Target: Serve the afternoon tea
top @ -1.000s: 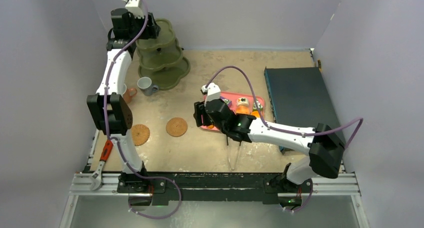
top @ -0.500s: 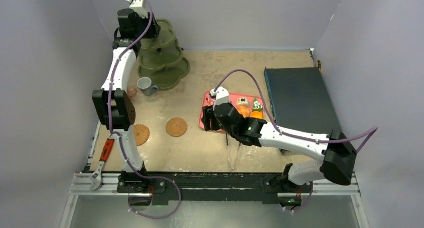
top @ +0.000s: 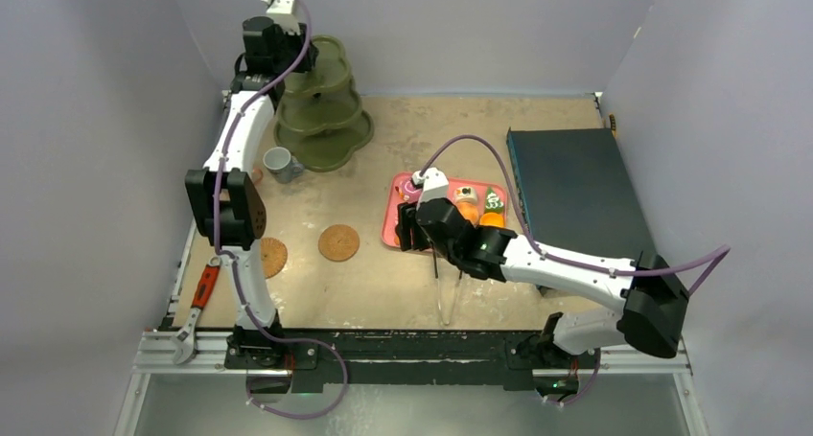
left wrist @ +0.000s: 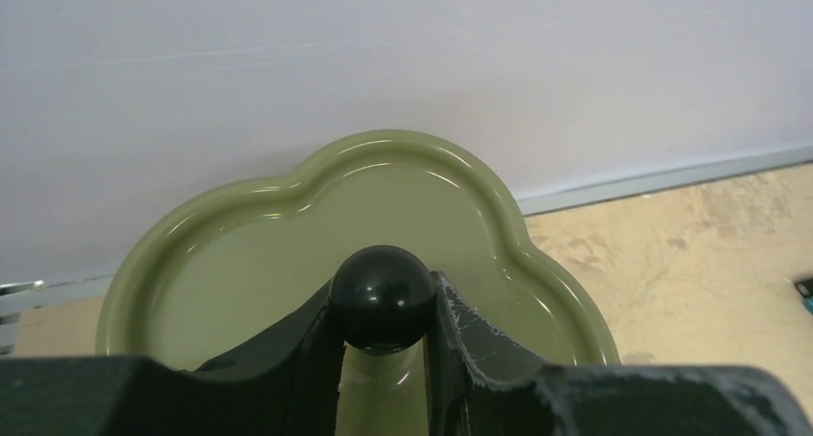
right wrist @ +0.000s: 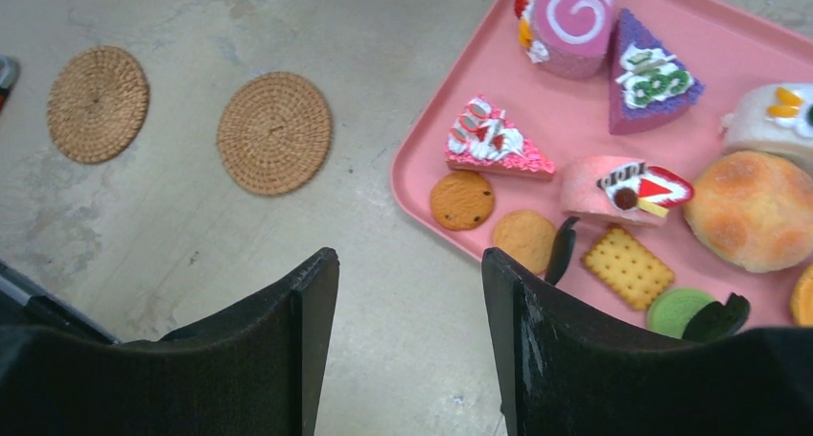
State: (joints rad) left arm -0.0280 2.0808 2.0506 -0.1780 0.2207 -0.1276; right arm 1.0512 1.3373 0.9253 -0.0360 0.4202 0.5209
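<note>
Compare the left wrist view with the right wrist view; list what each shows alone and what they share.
Left wrist only: the olive stand, its black knob clamped by the left gripper, jaws either side, and the wall. Right wrist only: the pink tray of toy pastries, two coasters, and the right gripper, jaws open. Both: the sandy table.

Looks like a robotics lab test cell: bare lavender partition walls [top: 96, 168] boxing in a scuffed beige counter [top: 383, 292], robot arms [top: 566, 263] bolted to an aluminium rail [top: 422, 348], trailing purple cables [top: 470, 137], a wrench [top: 197, 307] lying alongside.
</note>
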